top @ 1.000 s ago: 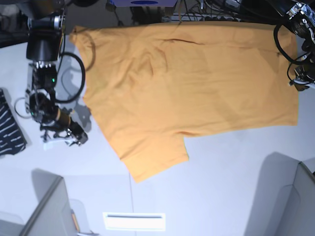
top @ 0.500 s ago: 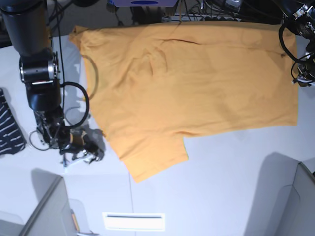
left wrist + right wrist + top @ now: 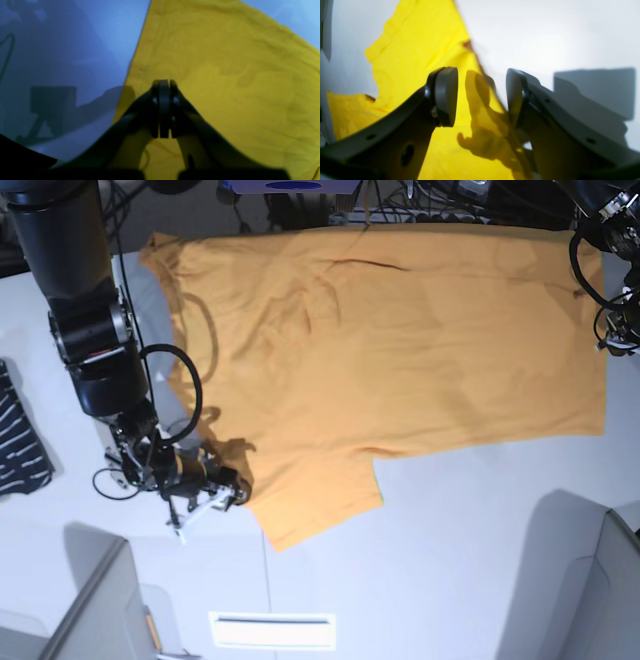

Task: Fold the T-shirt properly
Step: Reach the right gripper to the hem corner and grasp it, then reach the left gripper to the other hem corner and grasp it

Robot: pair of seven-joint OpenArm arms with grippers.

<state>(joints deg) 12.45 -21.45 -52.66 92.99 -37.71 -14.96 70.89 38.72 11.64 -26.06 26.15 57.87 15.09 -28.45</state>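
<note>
The right gripper has its jaws well apart, with nothing between the pads; it hovers low over the edge of a sleeve of the T-shirt, one finger over the yellow cloth and the other over the bare white table. In the base view this gripper sits just beside the lower sleeve's side edge, at the left of the garment. Whether a fingertip touches the fabric cannot be told.

The left gripper has its jaws pressed together, holding nothing, and hangs above the shirt near its straight hem edge, where cloth meets table. In the base view only that arm's cables and wrist show at the right edge.

The T-shirt lies spread flat on the table, its long axis running left to right in the base view: collar end and sleeves at the left, hem at the right. One sleeve juts toward the lower left. A dark striped garment lies well apart at the far left edge.
</note>
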